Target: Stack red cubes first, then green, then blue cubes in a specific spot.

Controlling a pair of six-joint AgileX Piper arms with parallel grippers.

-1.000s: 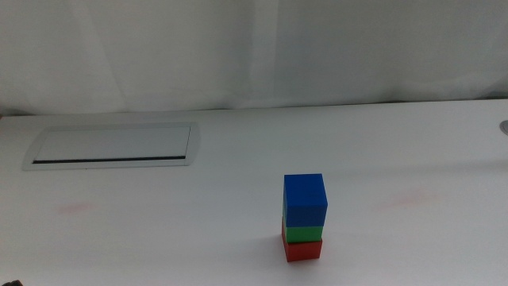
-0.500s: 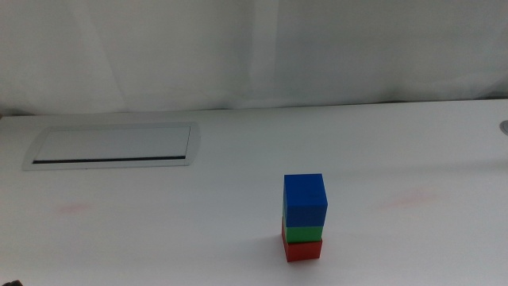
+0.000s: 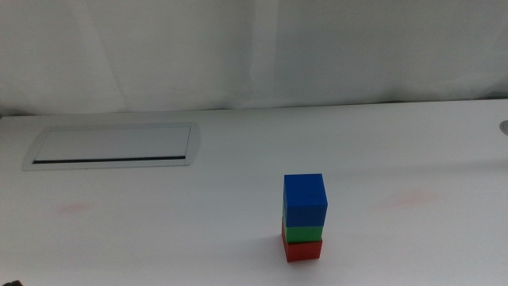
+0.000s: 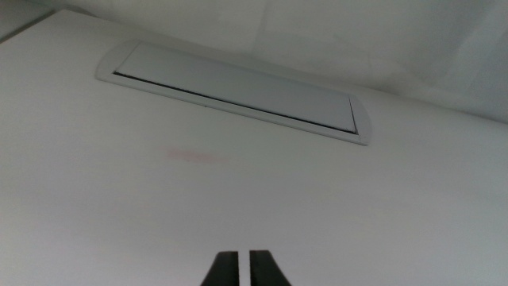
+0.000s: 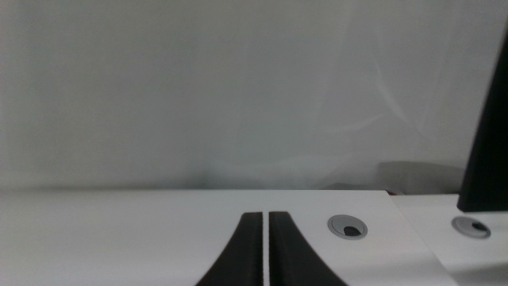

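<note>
A three-cube tower stands upright on the white table in the middle view, right of centre and near the front. The red cube (image 3: 302, 251) is at the bottom, the green cube (image 3: 303, 233) sits on it, and the blue cube (image 3: 305, 200) is on top. Only a tiny dark tip of my left gripper shows in the middle view, at the bottom left corner. In its own wrist view my left gripper (image 4: 244, 268) is shut with nothing held, above bare table. My right gripper (image 5: 264, 248) is shut and empty too, facing the back wall. Neither wrist view shows the cubes.
A long grey cable hatch (image 3: 113, 145) lies flush in the table at the back left; it also shows across the upper part of the left wrist view (image 4: 238, 87). Round grommet holes (image 5: 348, 227) sit in the table by the right gripper. Faint pink marks (image 3: 75, 208) stain the tabletop.
</note>
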